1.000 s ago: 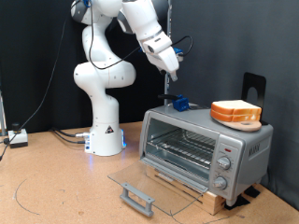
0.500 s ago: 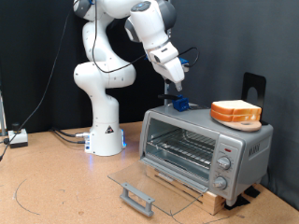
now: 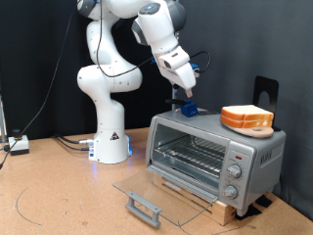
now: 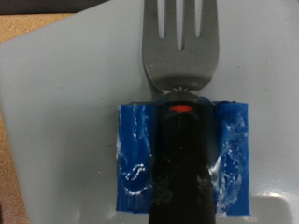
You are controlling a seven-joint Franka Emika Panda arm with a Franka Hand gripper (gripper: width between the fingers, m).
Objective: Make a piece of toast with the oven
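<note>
The silver oven (image 3: 217, 157) stands on a wooden board at the exterior view's right. Its glass door (image 3: 147, 191) lies open and flat, and its wire rack (image 3: 191, 152) is bare. Two bread slices lie stacked on the oven's top at the right; the piece of toast (image 3: 246, 117) is in that stack. My gripper (image 3: 185, 88) hangs just above a fork with a blue-wrapped black handle (image 3: 188, 108) on the oven's top at the left. In the wrist view the fork (image 4: 180, 47) and its blue wrap (image 4: 140, 154) fill the picture over the grey oven top (image 4: 56, 84). My fingers are not visible there.
The oven's two knobs (image 3: 233, 174) face front at the right. The door's grey bar handle (image 3: 143, 207) juts out over the brown table. The arm's white base (image 3: 110, 142) stands behind at the left, with cables on the table (image 3: 68, 143). A black stand (image 3: 266, 90) rises behind the oven.
My gripper has moved towards the exterior view's right and down, closer to the black-handled fork on the oven's top. Over the last half second it has barely moved.
</note>
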